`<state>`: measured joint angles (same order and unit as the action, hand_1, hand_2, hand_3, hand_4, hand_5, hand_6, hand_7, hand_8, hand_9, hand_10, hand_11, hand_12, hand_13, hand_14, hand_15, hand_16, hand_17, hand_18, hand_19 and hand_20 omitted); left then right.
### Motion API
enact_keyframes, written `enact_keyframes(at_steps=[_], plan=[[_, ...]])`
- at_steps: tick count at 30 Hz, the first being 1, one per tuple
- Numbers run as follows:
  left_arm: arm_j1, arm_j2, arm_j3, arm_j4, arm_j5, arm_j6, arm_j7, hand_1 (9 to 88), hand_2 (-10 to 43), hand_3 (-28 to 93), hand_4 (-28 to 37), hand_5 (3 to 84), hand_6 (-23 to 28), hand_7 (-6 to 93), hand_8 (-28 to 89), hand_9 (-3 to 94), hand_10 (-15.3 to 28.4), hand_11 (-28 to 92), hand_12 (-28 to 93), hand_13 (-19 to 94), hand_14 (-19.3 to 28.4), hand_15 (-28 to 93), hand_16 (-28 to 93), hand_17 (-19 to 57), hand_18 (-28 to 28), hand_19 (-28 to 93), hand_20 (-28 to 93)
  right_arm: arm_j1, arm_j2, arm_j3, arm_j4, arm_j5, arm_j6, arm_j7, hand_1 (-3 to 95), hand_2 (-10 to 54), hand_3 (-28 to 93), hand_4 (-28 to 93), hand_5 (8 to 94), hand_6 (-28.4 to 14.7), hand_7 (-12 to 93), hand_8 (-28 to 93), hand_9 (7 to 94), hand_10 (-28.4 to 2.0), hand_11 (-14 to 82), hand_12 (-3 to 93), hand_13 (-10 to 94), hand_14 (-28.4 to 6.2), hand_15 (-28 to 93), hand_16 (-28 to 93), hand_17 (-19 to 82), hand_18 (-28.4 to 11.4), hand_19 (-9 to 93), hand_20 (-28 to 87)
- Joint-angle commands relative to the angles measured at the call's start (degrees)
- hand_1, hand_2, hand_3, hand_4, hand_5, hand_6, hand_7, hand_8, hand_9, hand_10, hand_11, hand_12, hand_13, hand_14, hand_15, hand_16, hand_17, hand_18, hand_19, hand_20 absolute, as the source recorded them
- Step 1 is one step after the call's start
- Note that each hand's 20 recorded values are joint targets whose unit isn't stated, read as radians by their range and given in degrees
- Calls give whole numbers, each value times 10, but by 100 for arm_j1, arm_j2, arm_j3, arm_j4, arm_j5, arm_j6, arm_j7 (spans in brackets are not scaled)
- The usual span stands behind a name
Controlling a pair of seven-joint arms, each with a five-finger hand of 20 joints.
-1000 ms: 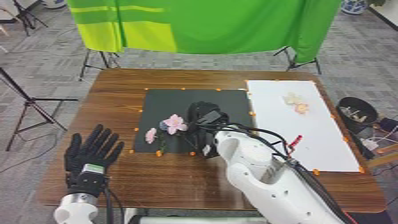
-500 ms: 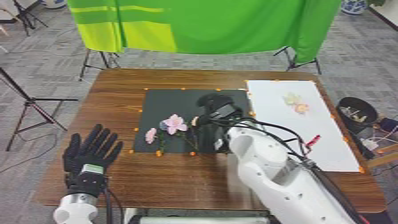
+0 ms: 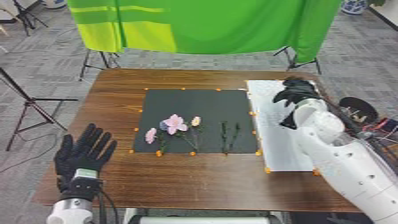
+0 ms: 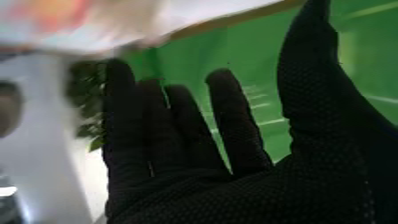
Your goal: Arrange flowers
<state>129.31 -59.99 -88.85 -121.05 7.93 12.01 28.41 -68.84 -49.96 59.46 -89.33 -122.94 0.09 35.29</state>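
Flowers (image 3: 174,123), 3 pinkish, 2 grn stems (image 3: 235,134), L robot hand (image 3: 82,159), R robot hand (image 3: 299,92), both unclenched

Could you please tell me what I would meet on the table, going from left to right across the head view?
The left hand, a small pink flower, a larger pink flower, a small pale flower, two green sprigs, the white sheet.

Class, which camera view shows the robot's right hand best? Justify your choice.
The right wrist view: the right hand is close up, straight fingers and thumb plain. The head view shows it smaller, over the white sheet.
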Motion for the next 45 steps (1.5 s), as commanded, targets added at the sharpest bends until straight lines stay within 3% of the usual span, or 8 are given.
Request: enact_keyframes(at_steps=[1, 6, 14, 23, 27, 34, 39, 45], plan=[[10, -42, 75, 0, 151, -67, 65, 244, 163, 696, -283, 448, 96, 152, -77, 368, 150, 275, 142, 268, 171, 460, -51, -63, 169, 407, 167, 192, 181, 110, 101, 382, -840, 304, 359, -95, 849, -283, 372, -64, 137, -117, 306, -183, 55, 97, 313, -147, 88, 133, 194, -167, 494, 192], [37, -39, 140, -12, 35, 1, 212, 242, 162, 696, -283, 450, 96, 157, -80, 369, 150, 276, 143, 270, 170, 459, -49, -63, 169, 404, 169, 144, 86, 176, 71, 449, -1668, 781, 358, -95, 837, -283, 383, -70, 133, -116, 310, -198, 56, 94, 334, -164, 95, 149, 191, -193, 533, 207], [42, -33, 147, -19, 52, 60, 252, 226, 154, 703, -283, 453, 97, 156, -80, 372, 151, 276, 144, 276, 170, 456, -46, -59, 170, 403, 175, -95, 91, 249, 80, 525, -1644, 1108, 384, -95, 838, -282, 393, -81, 124, -109, 269, -259, 55, 62, 351, -219, 104, 110, 242, -221, 491, 157], [63, -61, 121, -22, 72, 75, 180, 234, 153, 702, -283, 454, 98, 156, -80, 374, 152, 276, 144, 278, 171, 455, -45, -59, 170, 401, 178, -450, 118, 267, 98, 271, -1533, 952, 539, -95, 776, -282, 558, -23, 168, -131, 675, -135, 161, 166, 667, -89, 261, 259, 307, -196, 659, 207], [71, -66, 112, -32, 72, 87, 154, 238, 155, 700, -283, 455, 98, 156, -80, 374, 152, 276, 144, 278, 171, 456, -45, -59, 170, 401, 178, -570, 152, 231, 35, 98, -1323, 845, 623, -95, 723, -281, 648, -4, 185, -74, 824, -103, 90, 367, 751, -57, 263, 407, 329, -194, 711, 258], [92, -86, 98, -38, 53, 93, 121, 242, 156, 700, -283, 455, 98, 156, -80, 376, 153, 277, 143, 277, 172, 458, -45, -59, 170, 401, 179, -879, 323, 224, -326, -192, -595, 620, 624, -67, 717, -282, 690, -1, 217, -23, 853, -100, 122, 430, 768, -69, 314, 406, 329, -192, 712, 279], [119, -87, 72, -44, 54, 84, 100, 243, 157, 697, -283, 455, 99, 154, -80, 374, 153, 277, 143, 277, 172, 460, -46, -60, 170, 402, 180, -1200, 485, 398, -847, -322, -125, 543, 535, 43, 705, -283, 704, -8, 185, -23, 820, -126, 223, 222, 760, -94, 323, 261, 323, -194, 689, 273], [133, -112, 63, -44, 55, 88, 49, 243, 158, 698, -283, 455, 99, 153, -79, 374, 154, 275, 142, 275, 173, 460, -47, -60, 170, 403, 180, -1598, 634, 533, -1409, -766, 671, 395, 531, 54, 703, -283, 703, -15, 171, -19, 812, -132, 205, 196, 754, -96, 313, 247, 319, -193, 683, 268]])
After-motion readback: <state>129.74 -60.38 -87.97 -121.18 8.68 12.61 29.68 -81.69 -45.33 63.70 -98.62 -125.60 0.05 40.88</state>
